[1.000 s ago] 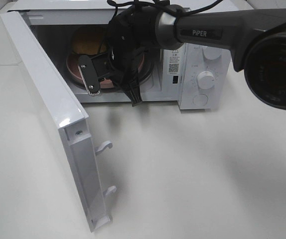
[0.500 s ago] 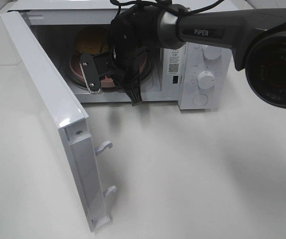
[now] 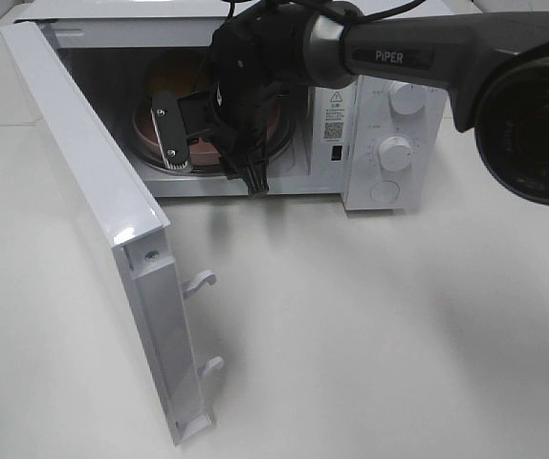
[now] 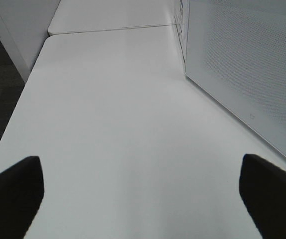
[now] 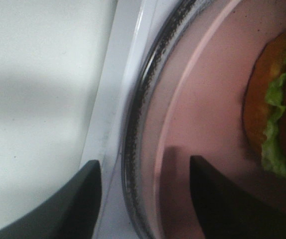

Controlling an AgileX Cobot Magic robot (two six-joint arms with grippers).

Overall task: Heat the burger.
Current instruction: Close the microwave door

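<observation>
Burger (image 5: 277,109) on its pink plate (image 5: 203,99) inside the open microwave (image 3: 389,124), the right gripper (image 5: 144,174) has its jaws parted astride the plate's rim, where a careless pull-back could hook and drag it out; the left gripper (image 4: 143,189) hangs open and empty near the door (image 4: 242,74).

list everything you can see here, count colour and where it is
microwave: one, white, back of the table
door: one, white, swung open on the left
knobs: two, white, microwave's right panel
turntable: one, clear glass, inside the microwave
plate: one, pink, on the turntable
burger: one, golden-brown bun with green filling, on the plate
table: one, white, under everything
right gripper: one, black, open, reaching into the microwave, plate rim between its jaws
left gripper: one, black, open, above the table
</observation>
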